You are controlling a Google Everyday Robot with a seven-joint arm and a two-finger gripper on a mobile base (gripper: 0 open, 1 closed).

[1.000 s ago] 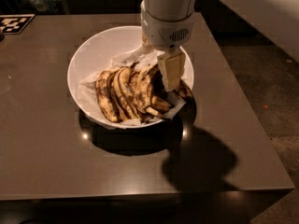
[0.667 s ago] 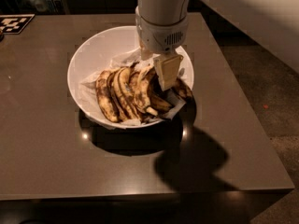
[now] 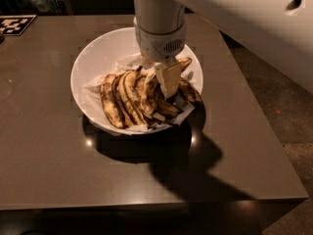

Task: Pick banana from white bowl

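In the camera view, a white bowl [image 3: 92,58] sits on a dark grey-brown table [image 3: 49,160], nearer its far right part. A crumpled white paper lining [image 3: 94,91] lies inside the bowl, and a heap of overripe bananas rests on it.

A row of flatter spotted bananas [image 3: 120,102] lies side by side in the left and middle of the heap. A short dark-brown banana [image 3: 167,109] rests low at the near side.

The banana [image 3: 191,92], long and arched with dark blotches, curves along the right side of the bowl, and its upper end shows beside the robot's wrist.

The gripper [image 3: 167,80] hangs from the pale arm [image 3: 159,18] down into the bowl and touches the heap just left of the arched banana. It is partly open.

A black-and-white marker tag [image 3: 14,24] lies at the table's far left corner.
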